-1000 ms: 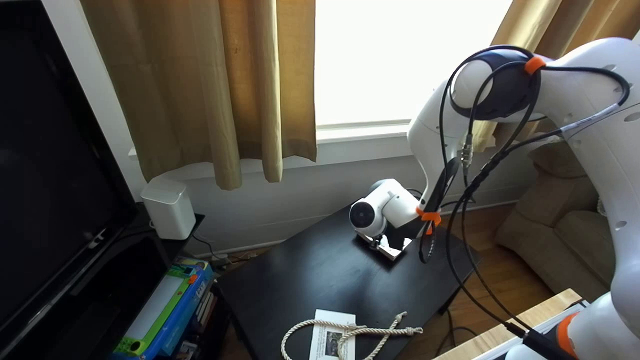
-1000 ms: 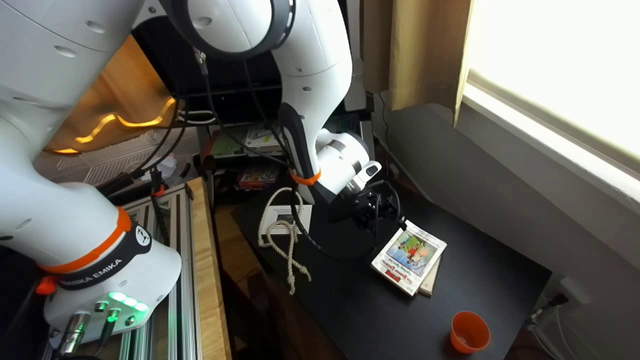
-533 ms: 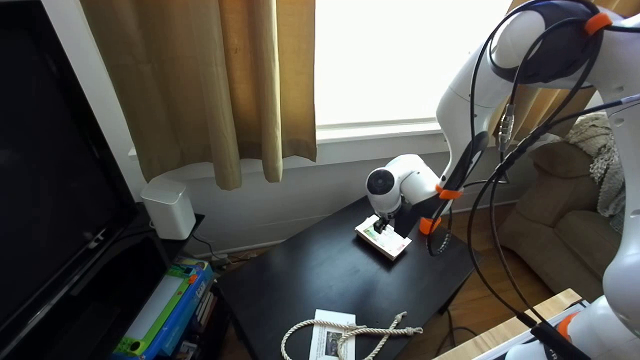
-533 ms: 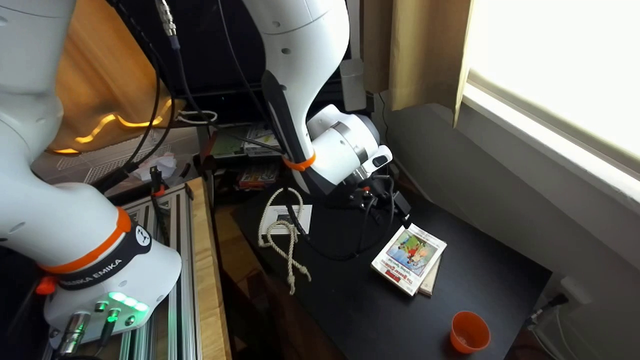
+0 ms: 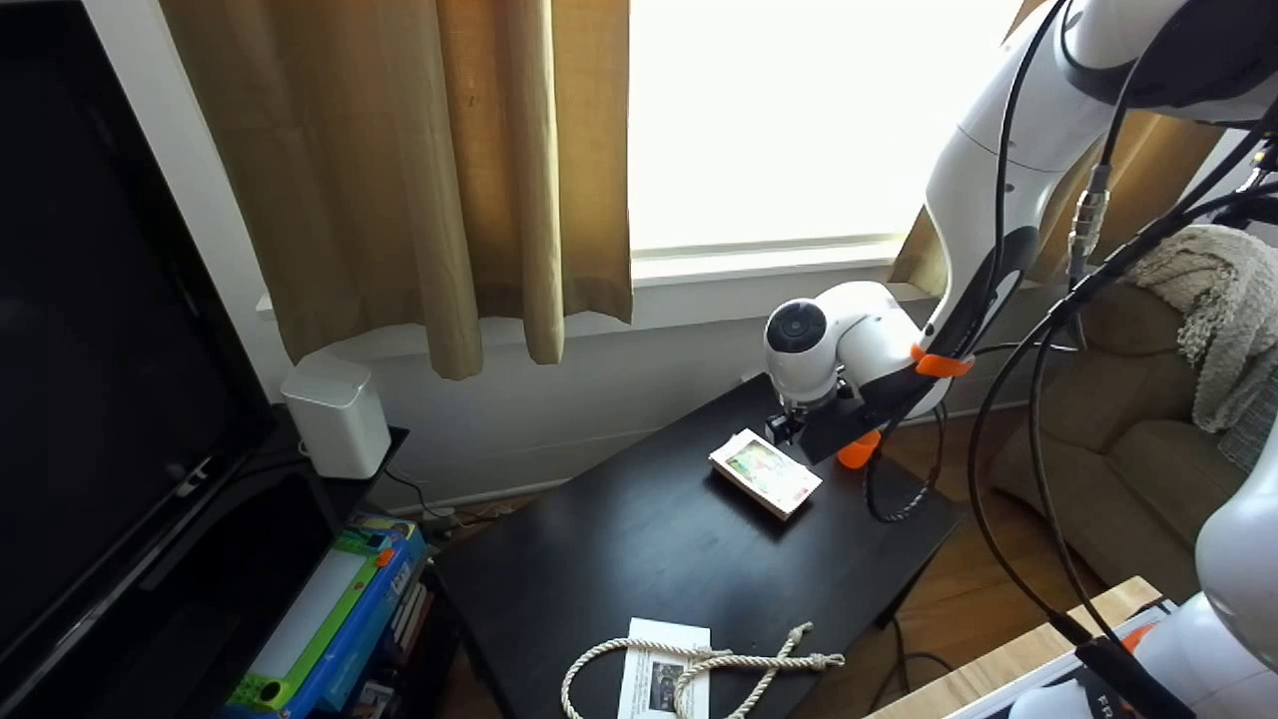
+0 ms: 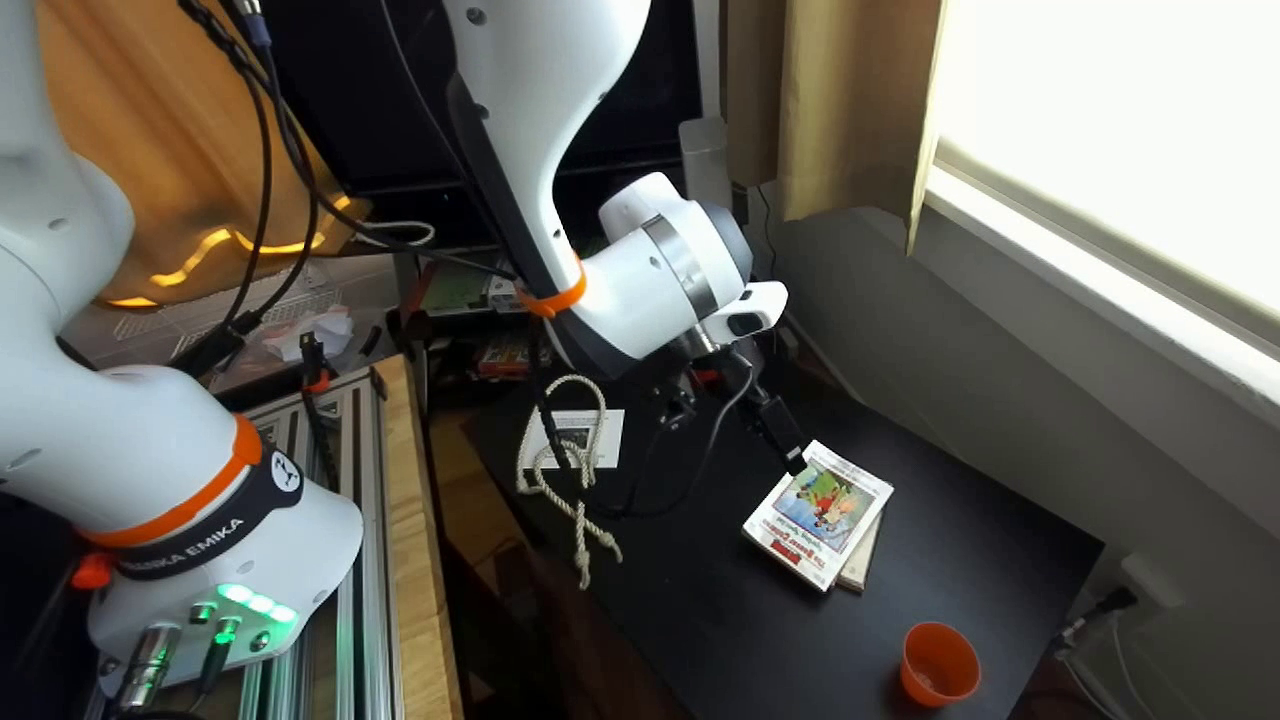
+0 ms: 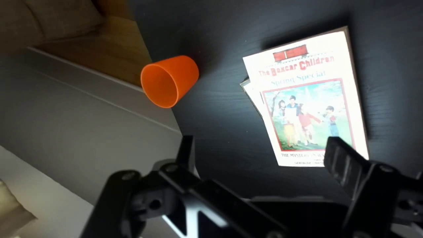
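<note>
My gripper [image 7: 259, 148] is open and empty, with its two black fingers wide apart in the wrist view. It hangs above the black table near a small stack of paperbacks; in both exterior views the gripper [image 5: 786, 429] [image 6: 795, 462] is by the far end of the stack. The top book [image 7: 307, 112] has a white cover with a picture of children; it also shows in both exterior views [image 5: 767, 473] [image 6: 820, 515]. A lower book [image 7: 253, 96] sticks out from under it at an angle. An orange cup [image 7: 186, 72] stands upright beside the books, also in both exterior views [image 5: 857, 451] [image 6: 940, 665].
The black table [image 5: 599, 559] [image 6: 720, 610] stands by the wall under the window. A looped white rope [image 5: 769, 661] [image 6: 580, 510] lies over a white booklet [image 5: 639, 674] at the table's other end. A television [image 5: 100, 330] and a shelf with a white box [image 5: 339, 419] stand beside it.
The arm and gripper have moved off the books, rightward and up in an exterior view. The top book and the orange cup are now less covered there. The books, rope and cup have stayed in place.
</note>
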Tool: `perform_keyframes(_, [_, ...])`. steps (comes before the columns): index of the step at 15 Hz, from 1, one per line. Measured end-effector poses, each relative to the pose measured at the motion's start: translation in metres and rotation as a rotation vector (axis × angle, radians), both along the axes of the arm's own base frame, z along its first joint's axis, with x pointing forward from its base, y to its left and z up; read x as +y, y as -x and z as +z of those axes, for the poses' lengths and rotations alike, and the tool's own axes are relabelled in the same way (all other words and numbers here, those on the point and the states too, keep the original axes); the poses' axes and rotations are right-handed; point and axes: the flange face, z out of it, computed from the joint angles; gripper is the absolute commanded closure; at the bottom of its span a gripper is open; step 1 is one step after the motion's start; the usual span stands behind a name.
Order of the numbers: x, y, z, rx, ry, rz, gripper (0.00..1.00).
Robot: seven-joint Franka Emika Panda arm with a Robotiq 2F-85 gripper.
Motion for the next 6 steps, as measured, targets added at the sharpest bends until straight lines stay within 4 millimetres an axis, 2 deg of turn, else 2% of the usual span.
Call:
perform_keyframes(3, [-0.0008, 0.0064, 0.0111, -0.039, -0.014, -0.064, 0.00])
perform_keyframes(6, [-0.0008, 0.0085, 0.0134, -0.044, -0.016, -0.074, 0.00])
